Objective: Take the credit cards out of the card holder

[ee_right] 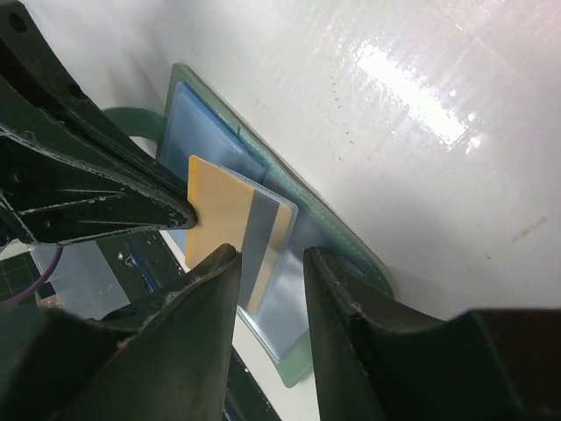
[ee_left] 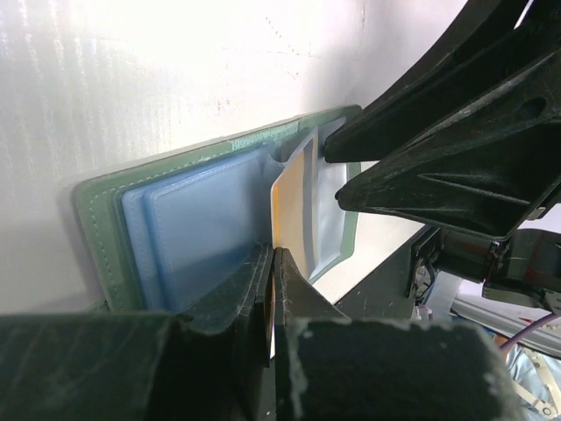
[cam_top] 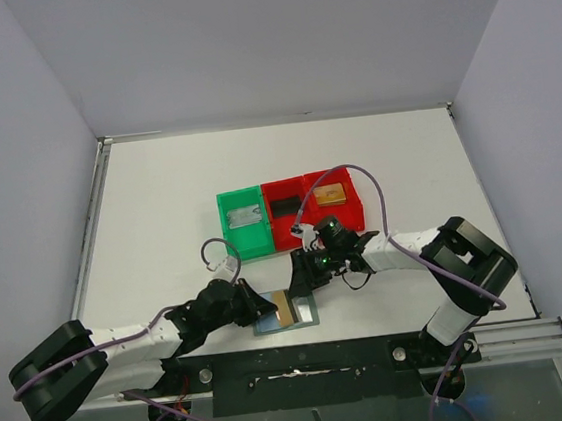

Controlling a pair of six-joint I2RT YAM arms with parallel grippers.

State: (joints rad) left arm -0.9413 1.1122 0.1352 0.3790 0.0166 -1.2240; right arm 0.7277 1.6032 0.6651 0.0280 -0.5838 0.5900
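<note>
The gold card lies across the open card holder at the table's near edge, long axis roughly near-to-far, dark stripe on its right side. The left end effector is closed on its left edge. The right end effector, jaws apart, straddles its striped side. A green bin and red bins sit farther back

Green bin; middle red bin; right red bin — touching row on white table.
</note>
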